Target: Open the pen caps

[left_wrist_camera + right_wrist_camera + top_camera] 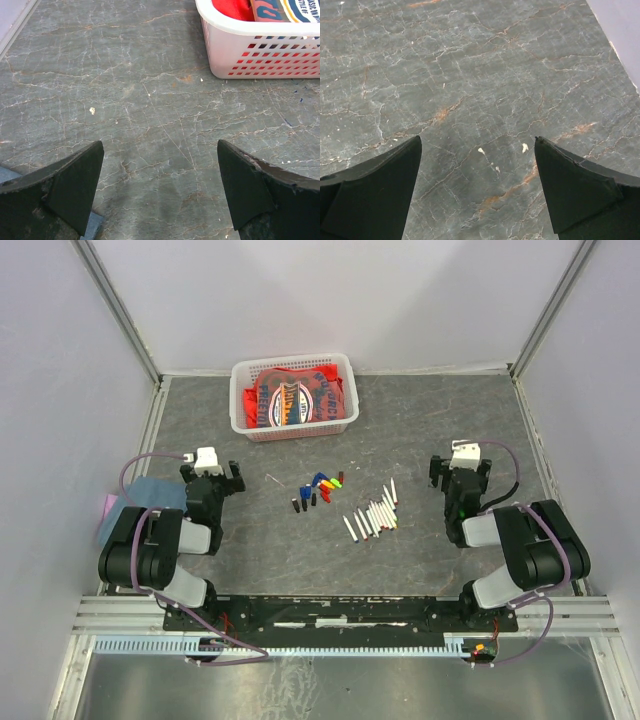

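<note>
In the top view a small heap of coloured pen caps (318, 490) lies on the grey table, blue, black, red, green, yellow and orange. Right of it several white pens (372, 514) lie side by side. My left gripper (213, 474) rests at the left of the table, open and empty. My right gripper (459, 469) rests at the right, open and empty. Neither wrist view shows pens or caps; each shows its own black fingertips (82, 172) (570, 172) over the table.
A white basket (292, 428) with red cloth stands at the back centre; its corner shows in the left wrist view (250, 55). A blue and pink cloth (125, 505) lies at the left edge. Metal frame posts stand at the table corners.
</note>
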{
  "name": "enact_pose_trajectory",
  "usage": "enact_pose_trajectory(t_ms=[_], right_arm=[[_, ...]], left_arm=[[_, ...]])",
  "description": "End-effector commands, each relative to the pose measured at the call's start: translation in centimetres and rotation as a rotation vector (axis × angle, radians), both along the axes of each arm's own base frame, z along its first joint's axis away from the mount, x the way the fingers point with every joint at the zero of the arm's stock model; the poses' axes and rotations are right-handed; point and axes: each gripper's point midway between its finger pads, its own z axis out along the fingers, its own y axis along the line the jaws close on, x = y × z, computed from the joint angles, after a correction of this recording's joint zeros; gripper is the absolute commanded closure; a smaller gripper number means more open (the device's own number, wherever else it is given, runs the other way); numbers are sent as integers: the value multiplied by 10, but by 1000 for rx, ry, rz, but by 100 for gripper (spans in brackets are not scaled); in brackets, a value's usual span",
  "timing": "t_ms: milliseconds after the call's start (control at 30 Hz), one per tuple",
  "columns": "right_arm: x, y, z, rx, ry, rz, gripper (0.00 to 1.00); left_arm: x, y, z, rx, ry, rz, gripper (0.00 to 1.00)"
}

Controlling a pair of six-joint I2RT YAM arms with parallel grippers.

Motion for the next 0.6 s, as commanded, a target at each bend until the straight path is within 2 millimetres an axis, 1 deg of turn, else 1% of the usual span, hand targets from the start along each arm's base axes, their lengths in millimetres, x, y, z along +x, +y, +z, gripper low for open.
enact_pose_trajectory(t_ms=[0, 567], right_arm=[[7, 3, 9, 28, -26, 5, 0], [10, 2, 6, 39, -7, 4, 0]], left_arm=[[6, 5, 16, 30, -59, 13, 1], [6, 5, 16, 30, -60, 14, 1]])
